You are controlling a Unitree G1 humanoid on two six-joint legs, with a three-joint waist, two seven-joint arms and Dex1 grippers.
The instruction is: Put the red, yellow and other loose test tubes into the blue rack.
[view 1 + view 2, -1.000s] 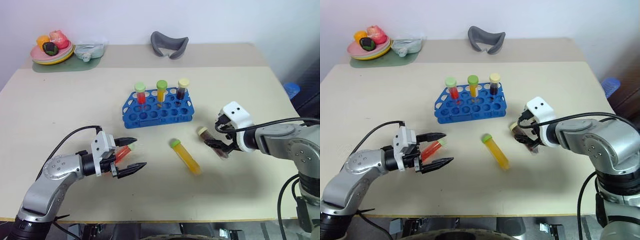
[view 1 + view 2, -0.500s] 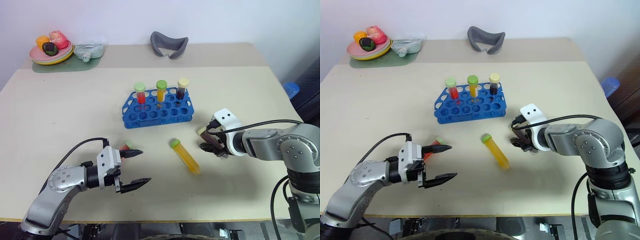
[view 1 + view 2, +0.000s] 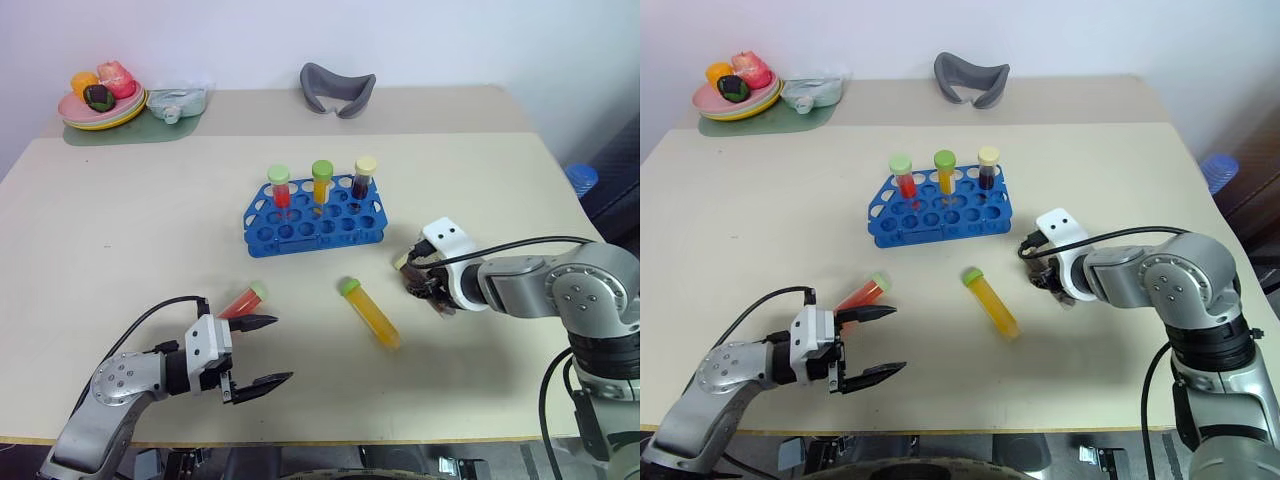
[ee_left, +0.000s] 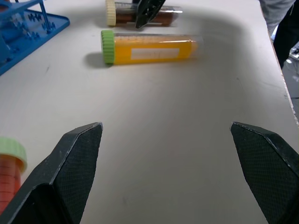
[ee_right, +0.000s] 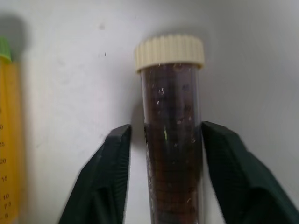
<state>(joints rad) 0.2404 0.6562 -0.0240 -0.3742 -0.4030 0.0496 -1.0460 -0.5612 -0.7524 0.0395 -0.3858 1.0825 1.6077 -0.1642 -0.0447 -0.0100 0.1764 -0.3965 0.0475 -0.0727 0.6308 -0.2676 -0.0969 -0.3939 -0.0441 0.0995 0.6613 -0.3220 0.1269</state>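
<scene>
Beige bench (image 3: pixel 120 220) fills your head view. Lower left: your left gripper (image 3: pixel 258 352), jaws wide apart, empty, just beside the lying red tube (image 3: pixel 240 301). Upper centre: blue rack (image 3: pixel 315 222) with three tubes upright. Centre: the yellow tube (image 3: pixel 371 313) lies flat. Right of centre: your right gripper (image 3: pixel 428 288), jaws straddling the lying brown tube (image 5: pixel 172 140), a slim gap visible at one side.

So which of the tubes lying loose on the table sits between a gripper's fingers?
The dark-brown tube with the pale-yellow cap: the right gripper straddles it. The orange-yellow tube and the red tube lie clear of both grippers.
</scene>
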